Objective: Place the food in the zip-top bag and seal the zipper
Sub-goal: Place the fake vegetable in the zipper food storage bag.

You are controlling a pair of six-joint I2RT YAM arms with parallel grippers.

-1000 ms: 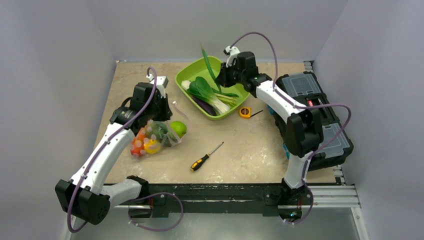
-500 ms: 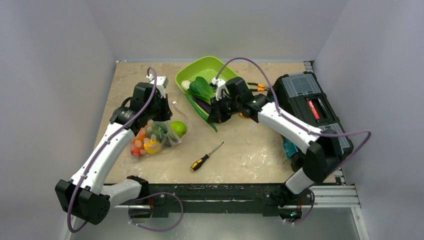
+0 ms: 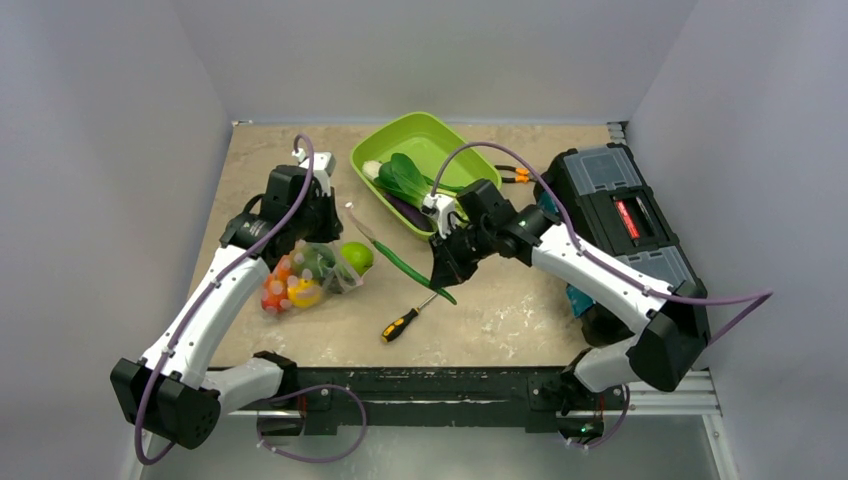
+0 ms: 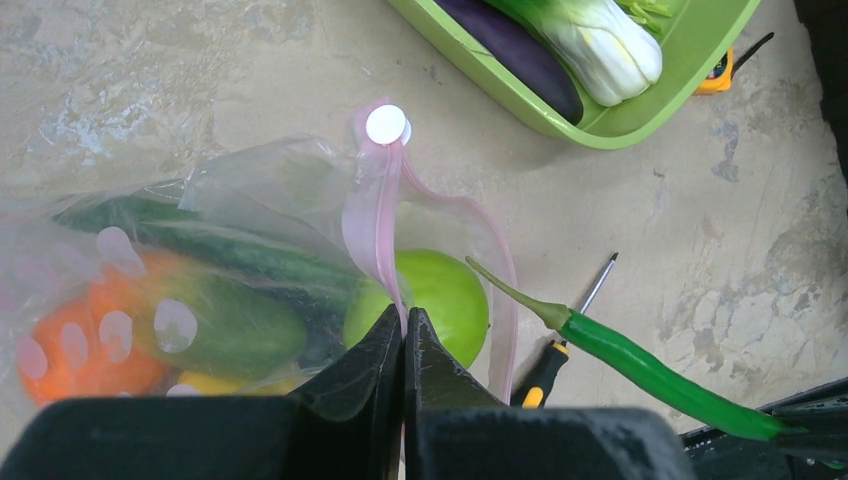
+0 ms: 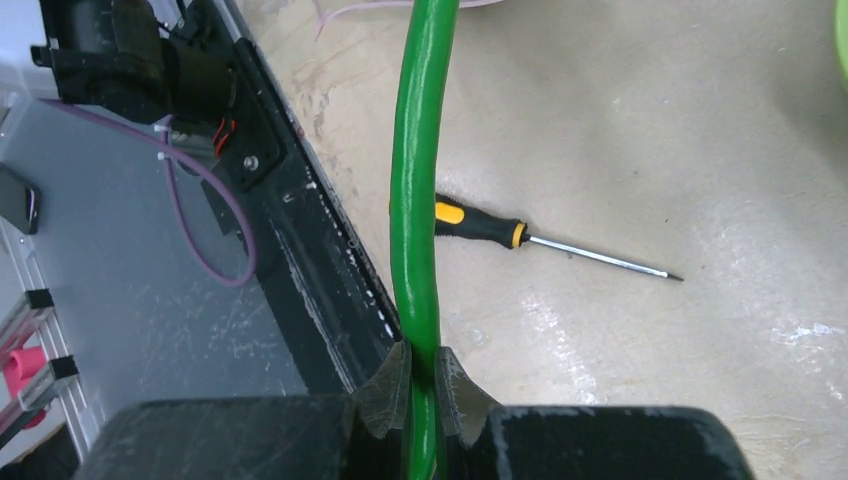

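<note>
On a mottled beige tabletop point(image 3: 500, 300) walled in grey, the left gripper point(image 4: 403, 340) pinches its fingers tight on the pink zipper point(image 4: 375, 215) of the clear zip-top bag point(image 3: 310, 270), which lies at the table's left side. The bag holds a cucumber point(image 4: 215, 330) and orange and yellow toy fruit, with a green apple point(image 4: 440, 295) at its mouth. The right gripper point(image 5: 420, 375) clamps a long green chili pepper point(image 5: 420, 150) above the screwdriver point(image 3: 410, 316), stem toward the bag. Bok choy point(image 3: 405, 180) and an eggplant point(image 3: 405, 210) lie in the lime-green tray point(image 3: 440, 130).
</note>
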